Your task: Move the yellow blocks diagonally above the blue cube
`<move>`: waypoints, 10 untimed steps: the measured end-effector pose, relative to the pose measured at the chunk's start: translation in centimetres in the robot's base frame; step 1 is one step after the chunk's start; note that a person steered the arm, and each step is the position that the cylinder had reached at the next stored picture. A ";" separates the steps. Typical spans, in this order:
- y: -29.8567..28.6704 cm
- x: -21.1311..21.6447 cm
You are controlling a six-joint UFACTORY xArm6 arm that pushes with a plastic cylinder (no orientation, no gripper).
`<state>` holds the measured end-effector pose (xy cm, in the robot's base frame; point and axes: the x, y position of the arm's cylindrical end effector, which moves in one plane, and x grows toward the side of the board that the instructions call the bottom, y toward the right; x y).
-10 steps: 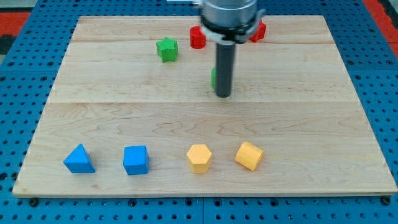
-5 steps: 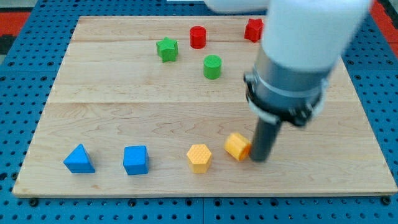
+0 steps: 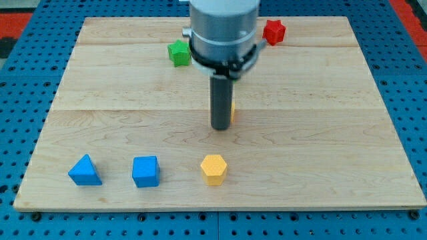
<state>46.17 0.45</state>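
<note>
Well up the board from the blue cube (image 3: 145,171) and toward the view's right, my tip (image 3: 220,127) stands with one yellow block (image 3: 232,110) peeking out just behind the rod, shape hidden. Just right of the cube sits the yellow hexagonal block (image 3: 213,169), with the blue triangular block (image 3: 85,171) left of it. There are no jaws; the arm ends in a bare rod.

1. Board (image 3: 133,120): pale wood, visible grain, smooth matt planks.
2. Blue cube (image 3: 145,171), blue wedge (image 3: 85,171), yellow hexagon block (image 3: 213,169), green star (image 3: 179,53), red block (image 3: 273,31): matt, evenly coloured, smooth faces.
3. Rod: dark, slightly glossy down to my tip (image 3: 220,127).
4. Blue base (image 3: 27,80): perforated with regular holes.
</note>
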 end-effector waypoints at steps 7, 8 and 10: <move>1.6 14.0; -2.7 13.7; -8.5 3.2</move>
